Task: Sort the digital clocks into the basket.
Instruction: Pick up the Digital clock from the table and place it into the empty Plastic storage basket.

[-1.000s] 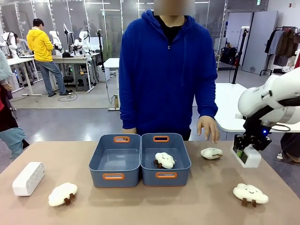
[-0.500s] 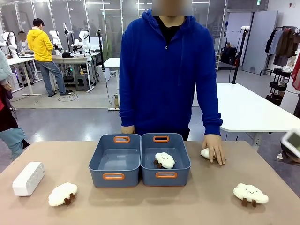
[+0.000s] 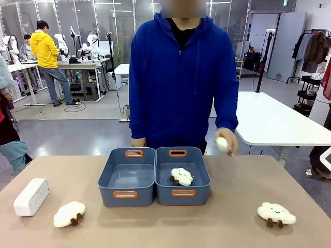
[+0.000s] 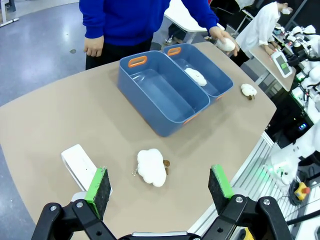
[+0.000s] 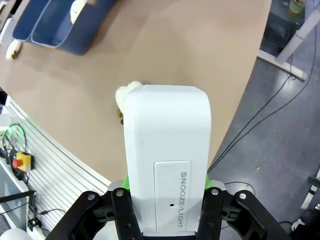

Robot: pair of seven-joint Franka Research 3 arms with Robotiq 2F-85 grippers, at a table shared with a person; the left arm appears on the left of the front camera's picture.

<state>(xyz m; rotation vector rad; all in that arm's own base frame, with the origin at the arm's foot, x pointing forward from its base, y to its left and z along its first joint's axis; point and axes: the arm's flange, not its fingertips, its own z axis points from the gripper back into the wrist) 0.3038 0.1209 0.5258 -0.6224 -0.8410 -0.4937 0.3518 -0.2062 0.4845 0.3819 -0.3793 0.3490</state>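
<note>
One white digital clock [image 3: 31, 196] lies at the table's left edge, also seen below my left gripper [image 4: 160, 187] as a white box [image 4: 80, 167]. That gripper hangs open high over the table, nothing between its green pads [image 4: 98, 185]. My right gripper [image 5: 167, 182] is shut on the second digital clock [image 5: 167, 150], held high beyond the table's right end. Two blue-grey baskets stand side by side mid-table: the left basket [image 3: 129, 178] is empty, the right basket [image 3: 201, 178] holds a cloud plush [image 3: 181, 176].
A cloud plush [image 3: 69, 214] lies near the left clock and another plush [image 3: 276, 213] at the right front. The person's hand [image 3: 226, 142] holds a third plush above the table, right of the baskets. A white table [image 3: 274, 121] stands behind.
My right arm has swung out of the front view to the right with its clock. The person's hand has picked the plush up from beside the right basket and lifted it.
</note>
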